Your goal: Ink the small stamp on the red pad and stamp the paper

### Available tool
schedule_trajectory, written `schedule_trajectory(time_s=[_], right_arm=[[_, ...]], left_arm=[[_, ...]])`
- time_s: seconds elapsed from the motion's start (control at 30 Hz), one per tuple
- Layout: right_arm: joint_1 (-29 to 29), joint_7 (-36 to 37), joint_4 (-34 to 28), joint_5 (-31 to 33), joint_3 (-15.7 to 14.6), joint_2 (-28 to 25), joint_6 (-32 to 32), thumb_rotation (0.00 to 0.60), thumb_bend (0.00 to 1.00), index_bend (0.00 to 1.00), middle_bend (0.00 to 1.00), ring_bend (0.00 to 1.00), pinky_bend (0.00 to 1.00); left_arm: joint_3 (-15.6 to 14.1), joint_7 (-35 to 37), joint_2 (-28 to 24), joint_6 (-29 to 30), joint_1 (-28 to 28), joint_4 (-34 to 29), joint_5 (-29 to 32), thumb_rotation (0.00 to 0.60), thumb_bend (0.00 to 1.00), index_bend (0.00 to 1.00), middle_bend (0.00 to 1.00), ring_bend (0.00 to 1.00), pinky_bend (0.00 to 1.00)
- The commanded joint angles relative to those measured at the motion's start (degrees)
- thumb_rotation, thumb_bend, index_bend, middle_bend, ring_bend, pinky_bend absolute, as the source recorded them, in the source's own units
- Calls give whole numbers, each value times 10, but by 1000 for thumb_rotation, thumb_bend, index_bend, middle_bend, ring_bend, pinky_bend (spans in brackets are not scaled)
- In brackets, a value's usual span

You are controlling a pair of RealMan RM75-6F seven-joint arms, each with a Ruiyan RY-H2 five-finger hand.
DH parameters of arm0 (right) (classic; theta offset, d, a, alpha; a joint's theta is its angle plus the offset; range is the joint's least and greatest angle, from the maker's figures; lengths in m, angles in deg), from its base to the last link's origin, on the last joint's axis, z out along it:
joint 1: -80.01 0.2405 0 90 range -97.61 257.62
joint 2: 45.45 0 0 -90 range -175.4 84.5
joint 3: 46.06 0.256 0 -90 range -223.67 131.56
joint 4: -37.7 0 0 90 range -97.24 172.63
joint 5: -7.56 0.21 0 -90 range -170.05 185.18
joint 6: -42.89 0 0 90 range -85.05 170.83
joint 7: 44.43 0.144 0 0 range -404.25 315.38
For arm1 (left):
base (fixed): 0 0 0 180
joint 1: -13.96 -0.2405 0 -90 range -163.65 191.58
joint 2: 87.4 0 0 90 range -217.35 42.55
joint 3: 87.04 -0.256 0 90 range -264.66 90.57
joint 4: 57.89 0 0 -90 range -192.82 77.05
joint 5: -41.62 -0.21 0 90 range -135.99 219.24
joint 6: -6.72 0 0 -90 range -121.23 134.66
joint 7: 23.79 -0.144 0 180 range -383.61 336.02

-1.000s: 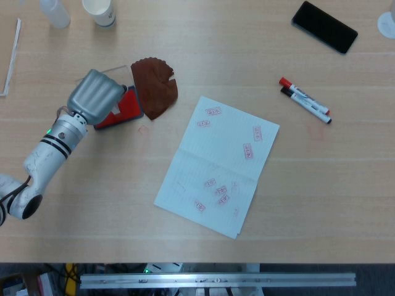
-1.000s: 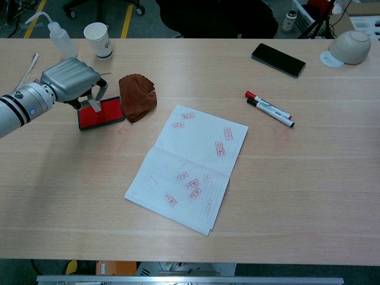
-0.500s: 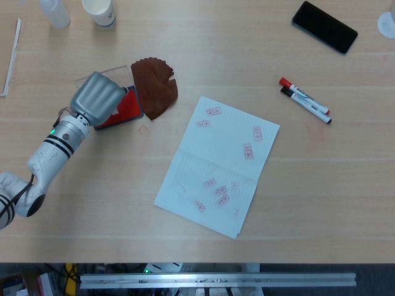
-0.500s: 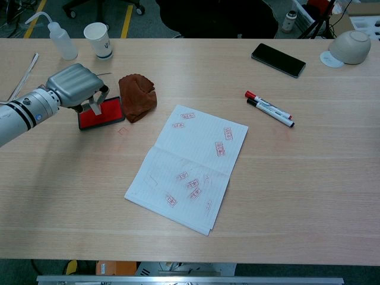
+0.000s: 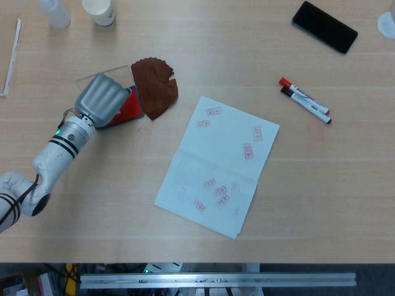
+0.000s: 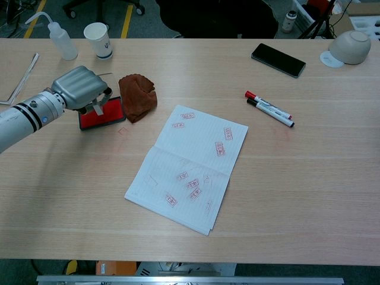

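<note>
My left hand (image 5: 102, 98) (image 6: 80, 89) hovers over the left part of the red ink pad (image 5: 128, 108) (image 6: 105, 116) at the table's left. It pinches the small stamp (image 6: 98, 108), a pale block pointing down at the red surface; whether it touches the ink I cannot tell. In the head view the hand hides the stamp. The white lined paper (image 5: 219, 163) (image 6: 190, 166) lies mid-table, carrying several red stamp marks. My right hand shows in neither view.
A brown cloth (image 5: 154, 86) (image 6: 138, 97) lies against the pad's right side. Two markers (image 5: 304, 100) and a black phone (image 5: 324, 26) lie at the right. A paper cup (image 6: 98, 40), a squeeze bottle (image 6: 59, 38) and a bowl (image 6: 350, 46) stand along the far edge.
My left hand has moved lower over the pad, carrying the stamp down toward the red surface. The paper has not moved.
</note>
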Motion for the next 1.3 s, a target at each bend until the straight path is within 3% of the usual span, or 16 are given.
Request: schedule_trajectory(time_s=[0.03, 0.33, 0.5, 0.9, 1.3], right_arm=[[0, 0, 1, 0, 0, 0, 0, 600, 186, 246, 314, 193, 242], [-1, 0, 0, 1, 1, 0, 1, 600, 186, 246, 314, 193, 242], [0, 3, 2, 0, 2, 0, 1, 600, 185, 246, 314, 193, 242], [4, 13, 10, -9, 1, 4, -2, 600, 186, 246, 314, 193, 242], [-5, 23, 11, -14, -4, -4, 8, 600, 186, 246, 314, 193, 242]], left_arm=[[0, -1, 2, -1, -1, 1, 0, 600, 311, 546, 1000, 1000, 1000], [2, -6, 1, 0, 0, -1, 0, 600, 310, 547, 1000, 1000, 1000], [6, -10, -26, 28, -2, -37, -9, 600, 310, 546, 1000, 1000, 1000], [4, -113, -129, 95, -22, -274, -33, 600, 311, 541, 1000, 1000, 1000], [-27, -214, -130, 136, -51, -394, -82, 600, 311, 540, 1000, 1000, 1000]])
